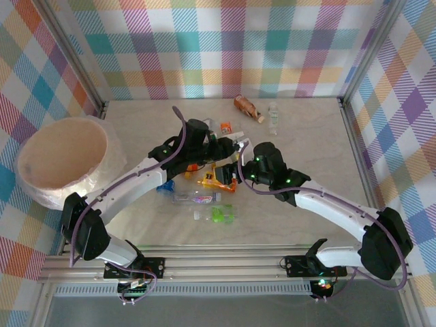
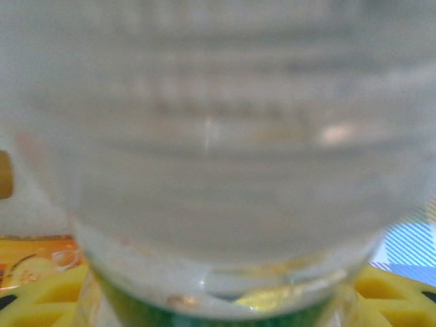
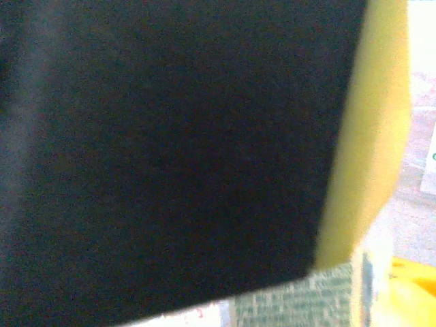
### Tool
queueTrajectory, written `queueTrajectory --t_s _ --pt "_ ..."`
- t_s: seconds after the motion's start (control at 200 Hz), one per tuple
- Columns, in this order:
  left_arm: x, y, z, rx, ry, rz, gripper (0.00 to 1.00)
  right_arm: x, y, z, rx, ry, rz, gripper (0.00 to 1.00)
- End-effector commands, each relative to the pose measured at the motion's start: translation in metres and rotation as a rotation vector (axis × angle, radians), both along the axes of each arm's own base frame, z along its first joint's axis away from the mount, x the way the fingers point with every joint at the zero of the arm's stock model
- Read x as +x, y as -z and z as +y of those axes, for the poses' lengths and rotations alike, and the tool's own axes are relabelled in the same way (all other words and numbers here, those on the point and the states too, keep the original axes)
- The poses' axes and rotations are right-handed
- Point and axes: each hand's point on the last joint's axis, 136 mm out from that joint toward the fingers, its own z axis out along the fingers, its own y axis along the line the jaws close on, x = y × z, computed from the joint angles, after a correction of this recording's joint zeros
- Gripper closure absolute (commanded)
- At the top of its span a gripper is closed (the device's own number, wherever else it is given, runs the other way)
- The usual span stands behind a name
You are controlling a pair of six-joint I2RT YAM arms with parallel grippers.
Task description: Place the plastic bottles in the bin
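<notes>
- a clear bottle [image 2: 218, 170] with a green label sits clamped between the yellow fingers [image 2: 41, 293] of the left gripper [image 1: 230, 145].
- the right gripper [image 1: 240, 162] is just beside the left one; i cannot tell whether its jaws are apart or together.
- an orange bottle [image 1: 214, 179] and a green bottle [image 1: 221, 215] lie on the near side of both grippers.
- the bin [image 1: 41, 194] stands well off to the left gripper's left.

Bottles [image 1: 246, 105] lie scattered right of the bin [image 1: 51, 196].

White bin [image 1: 51, 199], peach inside, plaid walls [image 1: 238, 48], clear bottle [image 2: 218, 170], seemingly green-labelled

Left arm [image 1: 136, 178] and right arm [image 1: 327, 204] reaching inward, wrists close together
</notes>
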Motion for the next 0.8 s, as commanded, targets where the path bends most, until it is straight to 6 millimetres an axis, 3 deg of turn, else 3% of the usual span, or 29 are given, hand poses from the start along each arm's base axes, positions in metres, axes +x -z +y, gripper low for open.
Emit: queueTrajectory --t_s 0.0,0.115,0.225,0.345,0.49,0.795 --pt "0.003 -0.012 0.027 0.079 -0.080 -0.075 0.46 -0.005 -0.033 0.000 0.020 -0.033 -0.086 0.00" --pt "0.005 -0.019 0.050 0.131 -0.154 -0.123 0.46 0.001 -0.046 -0.009 0.020 0.023 -0.127 0.00" --pt "0.004 -0.040 0.080 0.206 -0.221 -0.201 0.47 0.010 -0.063 -0.018 0.047 0.104 -0.167 0.00" --pt "-0.002 -0.073 0.128 0.350 -0.326 -0.284 0.48 0.027 -0.074 -0.033 0.055 0.236 -0.204 0.00" --pt "-0.017 -0.118 0.183 0.437 -0.426 -0.381 0.49 0.035 -0.078 -0.036 0.063 0.282 -0.231 0.00" --pt "-0.042 -0.178 0.306 0.664 -0.729 -0.420 0.50 0.039 -0.072 -0.033 0.077 0.291 -0.217 0.00"
